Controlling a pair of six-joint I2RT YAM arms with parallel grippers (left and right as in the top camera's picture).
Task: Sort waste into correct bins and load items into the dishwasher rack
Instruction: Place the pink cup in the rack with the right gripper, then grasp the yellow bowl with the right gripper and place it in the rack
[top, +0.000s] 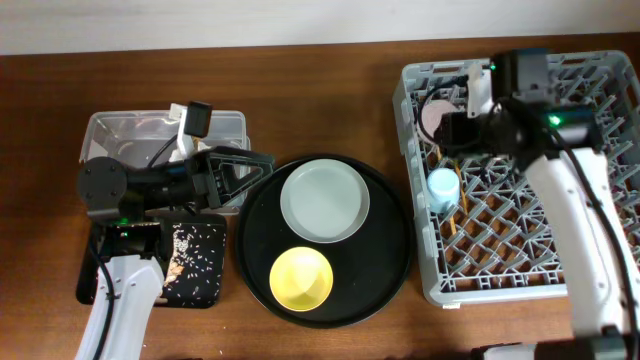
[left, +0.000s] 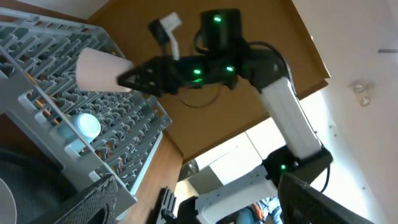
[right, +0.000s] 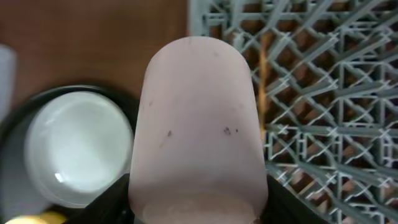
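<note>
Pink cup (right: 198, 124) up close, filling the right wrist view, clamped at its near end between the fingers of the right hand (top: 452, 128); shut firmly on it, nothing else held. Hangs tilted, but more upright than not, over the far left corner of the dishwasher rack (top: 416, 230), clear of the pegs and not yet resting on anything, to judge from the left wrist view. Cannot tell which end is the mouth. Nearer along the same edge of the rack, light-blue cup (top: 443, 187) already seated among the pegs. Over on the other side, left hand (top: 238, 178) spread wide with nothing between its fingers, poised at the left rim of the round black tray (top: 390, 230), between that tray and the clear tub (top: 110, 130). On the round tray, grey-white plate (top: 324, 198) and yellow bowl (top: 301, 277), neither yet loaded. Beside the tub, on the surface, shallow black tray (top: 88, 282) strewn with white rice-like bits. Looks like the loading step, with the sorting seemingly done and the second cup in hand. Next calls for turning the cup mouth down, lowering it into a free cell beside the light-blue cup without nudging that one, then easing the fingers apart only once the rim sits among the pegs.
</note>
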